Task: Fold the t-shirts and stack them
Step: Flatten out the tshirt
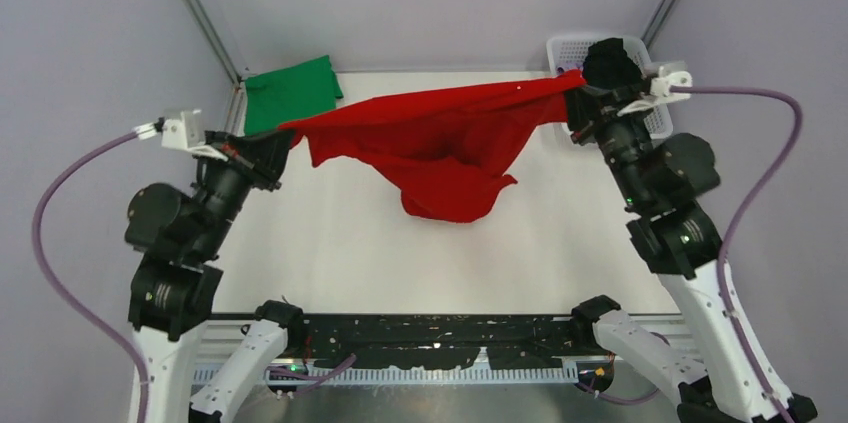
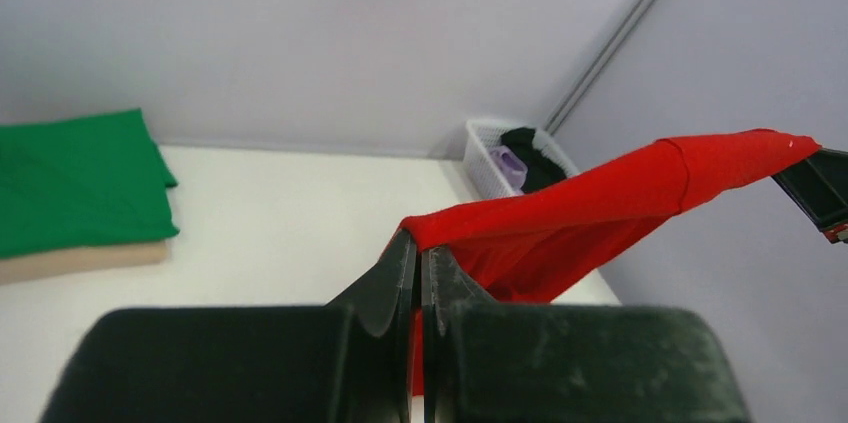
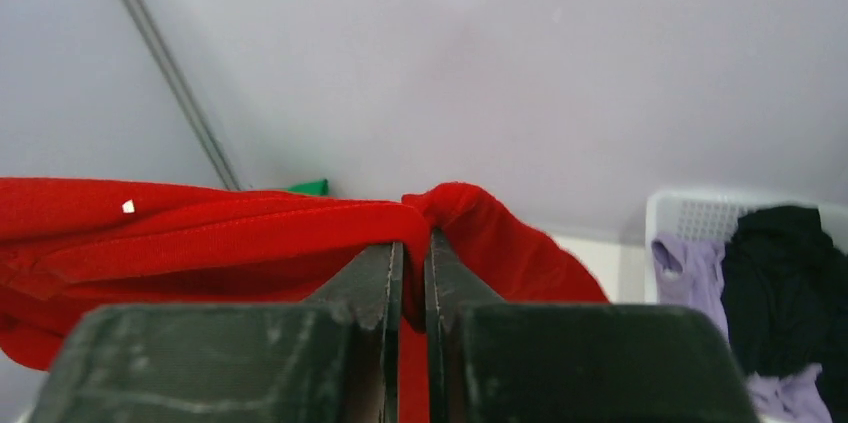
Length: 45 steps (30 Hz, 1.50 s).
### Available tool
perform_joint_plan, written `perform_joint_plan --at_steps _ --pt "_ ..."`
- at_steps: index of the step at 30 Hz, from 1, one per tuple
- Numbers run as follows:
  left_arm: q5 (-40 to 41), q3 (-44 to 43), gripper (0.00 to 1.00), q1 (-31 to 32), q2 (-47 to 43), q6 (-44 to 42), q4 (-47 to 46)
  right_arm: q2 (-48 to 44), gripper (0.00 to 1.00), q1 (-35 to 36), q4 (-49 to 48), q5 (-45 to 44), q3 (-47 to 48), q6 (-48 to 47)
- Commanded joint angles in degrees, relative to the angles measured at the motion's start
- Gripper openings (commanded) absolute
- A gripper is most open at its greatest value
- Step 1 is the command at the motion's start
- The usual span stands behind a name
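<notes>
Pale grey-lilac walls are enclosing a white desk (image 1: 330, 243), which is filling the middle of the top view. The red t-shirt (image 1: 440, 143) is hanging over the centre of the desk. It is stretching as a band from the left-centre of the frame to the upper right, with its loose middle sagging down in a bunched fold. Whether that lowest fold is touching the desk cannot be told.

The left pincer (image 1: 287, 141) is gripping the shirt's end at the left-centre, its jaws pressed nearly together with red cloth caught between them. The right pincer (image 1: 577, 95) is clamping the other end at the upper right, its jaws likewise narrow on a bunch of red fabric. A small white speck (image 3: 128, 206) is showing on the cloth near that pincer.

The green t-shirt (image 1: 292, 91) is lying folded flat in the upper left corner of the desk. In the left wrist view it is resting on a tan t-shirt (image 2: 80, 260), whose edge is peeking out beneath it. A white basket (image 1: 565, 46) is standing in the upper right corner, just behind the right pincer. It is holding a black garment (image 3: 785, 283) and a lavender garment (image 3: 690, 263), which are touching each other.
</notes>
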State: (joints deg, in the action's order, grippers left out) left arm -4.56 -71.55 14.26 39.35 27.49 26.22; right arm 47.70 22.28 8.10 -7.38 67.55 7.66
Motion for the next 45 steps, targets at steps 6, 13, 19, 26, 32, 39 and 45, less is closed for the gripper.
perform_joint_plan --at_steps 6,13,19,26,32,39,45 --pt "-4.4 -12.7 0.00 -0.6 -9.1 -3.3 -1.0 -10.9 0.05 -0.8 2.2 12.2 15.5 -2.5" --pt "-5.9 -18.7 0.00 -0.6 -12.3 -3.9 1.1 -12.9 0.05 -0.8 8.0 16.7 25.9 -3.8" --pt "-6.2 -18.0 0.00 -0.6 -13.3 -3.4 -0.6 -12.8 0.05 -0.8 8.9 17.7 28.5 -4.8" --pt "3.7 -13.5 0.00 -0.6 -4.9 -4.5 -1.9 -6.9 0.05 -0.8 9.9 7.1 24.5 -6.2" --pt "24.6 -9.8 0.00 -0.9 15.7 -7.4 -4.2 4.1 0.05 -0.8 12.8 -12.5 17.3 -4.7" --pt "30.9 -20.6 0.12 -3.5 56.0 -6.1 -3.5 27.1 0.05 -2.6 14.5 -13.2 12.5 1.6" --pt "23.7 -47.6 0.78 -3.8 82.0 -0.6 11.6 55.1 0.28 -7.1 17.5 -6.6 27.8 5.4"
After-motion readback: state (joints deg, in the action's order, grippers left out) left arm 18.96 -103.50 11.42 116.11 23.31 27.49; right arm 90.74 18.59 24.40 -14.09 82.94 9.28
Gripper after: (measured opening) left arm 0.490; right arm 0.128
